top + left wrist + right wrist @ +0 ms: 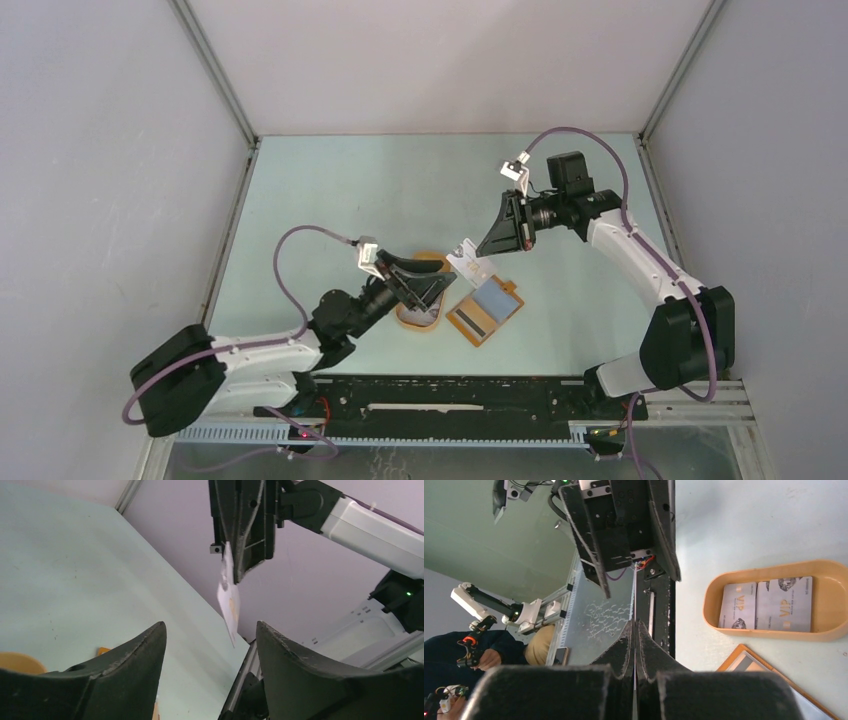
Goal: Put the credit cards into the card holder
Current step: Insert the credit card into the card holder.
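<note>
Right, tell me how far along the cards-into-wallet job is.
Done: the card holder lies open. In hand: the right tool is shut on one card, held in the air; the left tool is open, facing it. Left: that card and two cards in the orange tray need slotting in.

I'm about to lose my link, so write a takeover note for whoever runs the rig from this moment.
Left gripper: open, empty, raised over the oval tray.
Right gripper: shut on one credit card, held in the air just in front of the left gripper.
Card holder: lying open on the table beside the tray. I cannot tell whether any card is in it yet.
Two more cards: flat in the tray, side by side.
Done: one card lifted and gripped.
Left: slot the held card into the card holder, then fetch and insert both tray cards.
</note>
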Available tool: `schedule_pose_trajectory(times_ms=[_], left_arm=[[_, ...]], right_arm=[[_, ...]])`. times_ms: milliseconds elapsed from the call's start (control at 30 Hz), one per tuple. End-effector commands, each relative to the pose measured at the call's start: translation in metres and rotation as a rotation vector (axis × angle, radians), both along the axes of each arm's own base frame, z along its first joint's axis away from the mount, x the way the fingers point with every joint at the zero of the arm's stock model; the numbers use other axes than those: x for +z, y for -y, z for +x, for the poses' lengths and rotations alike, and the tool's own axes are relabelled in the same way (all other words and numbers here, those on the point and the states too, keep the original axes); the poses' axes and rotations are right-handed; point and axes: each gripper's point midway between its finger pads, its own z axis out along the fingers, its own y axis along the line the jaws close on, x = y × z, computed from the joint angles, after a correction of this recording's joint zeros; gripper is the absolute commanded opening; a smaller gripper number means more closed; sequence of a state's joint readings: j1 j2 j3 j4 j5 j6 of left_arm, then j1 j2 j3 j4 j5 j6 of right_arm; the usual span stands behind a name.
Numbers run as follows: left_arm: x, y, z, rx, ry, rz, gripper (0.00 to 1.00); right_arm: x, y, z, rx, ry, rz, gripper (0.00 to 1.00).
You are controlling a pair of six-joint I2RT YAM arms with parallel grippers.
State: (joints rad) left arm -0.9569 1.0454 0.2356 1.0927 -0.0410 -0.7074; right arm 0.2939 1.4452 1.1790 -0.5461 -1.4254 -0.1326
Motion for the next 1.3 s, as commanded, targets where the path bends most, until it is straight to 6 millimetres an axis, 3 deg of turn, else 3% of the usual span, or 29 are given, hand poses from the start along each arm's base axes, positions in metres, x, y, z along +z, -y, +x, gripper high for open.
schedule_pose_trajectory(times_ms=[0, 133, 333, 367, 433, 467, 500, 567, 667, 700, 767, 867, 967, 1267], left_arm=[[0.038, 0.008, 0.015, 0.048, 0.047, -0.120, 0.68], [0.043, 0.019, 0.017, 0.019, 0.044, -0.160, 0.55], [0.051, 0.028, 0.014, -0.027, 0.051, -0.199, 0.47], [0.052, 0.028, 0.013, -0.030, 0.051, -0.201, 0.41], [0.051, 0.028, 0.012, -0.034, 0.051, -0.198, 0.12], [0.050, 0.028, 0.012, -0.034, 0.049, -0.197, 0.02], [0.049, 0.027, 0.013, -0.030, 0.045, -0.198, 0.00], [0.046, 0.024, 0.012, -0.021, 0.044, -0.193, 0.00], [0.034, 0.015, 0.010, -0.008, 0.020, -0.162, 0.00], [0.028, 0.012, 0.009, -0.003, 0.007, -0.143, 0.00], [0.014, 0.011, 0.006, -0.010, -0.035, -0.092, 0.00], [-0.014, 0.018, 0.001, -0.036, -0.153, 0.030, 0.00], [-0.040, 0.023, -0.007, -0.014, -0.249, 0.155, 0.00], [-0.070, 0.043, -0.019, -0.051, -0.413, 0.164, 0.00]], right_arm=[[0.015, 0.001, -0.006, 0.041, -0.009, 0.052, 0.00], [0.012, -0.002, -0.006, 0.042, -0.020, 0.042, 0.00], [0.004, -0.006, -0.003, 0.028, -0.031, 0.013, 0.00], [0.003, -0.006, -0.002, 0.026, -0.035, 0.010, 0.00], [0.002, -0.006, -0.002, 0.024, -0.035, 0.008, 0.00], [0.002, -0.006, -0.002, 0.023, -0.031, 0.006, 0.00], [0.002, -0.006, -0.002, 0.021, -0.022, 0.004, 0.00], [0.004, -0.006, -0.002, 0.011, 0.013, -0.002, 0.19], [0.005, 0.007, -0.002, -0.052, 0.189, -0.099, 0.63], [0.006, 0.016, -0.006, -0.063, 0.297, -0.159, 0.70], [-0.005, 0.034, 0.008, -0.165, 0.445, -0.316, 0.77], [-0.038, 0.061, 0.032, -0.327, 0.541, -0.493, 0.78], [-0.065, 0.078, 0.047, -0.406, 0.468, -0.575, 0.74], [-0.142, 0.086, 0.066, -0.382, 0.199, -0.721, 0.55]])
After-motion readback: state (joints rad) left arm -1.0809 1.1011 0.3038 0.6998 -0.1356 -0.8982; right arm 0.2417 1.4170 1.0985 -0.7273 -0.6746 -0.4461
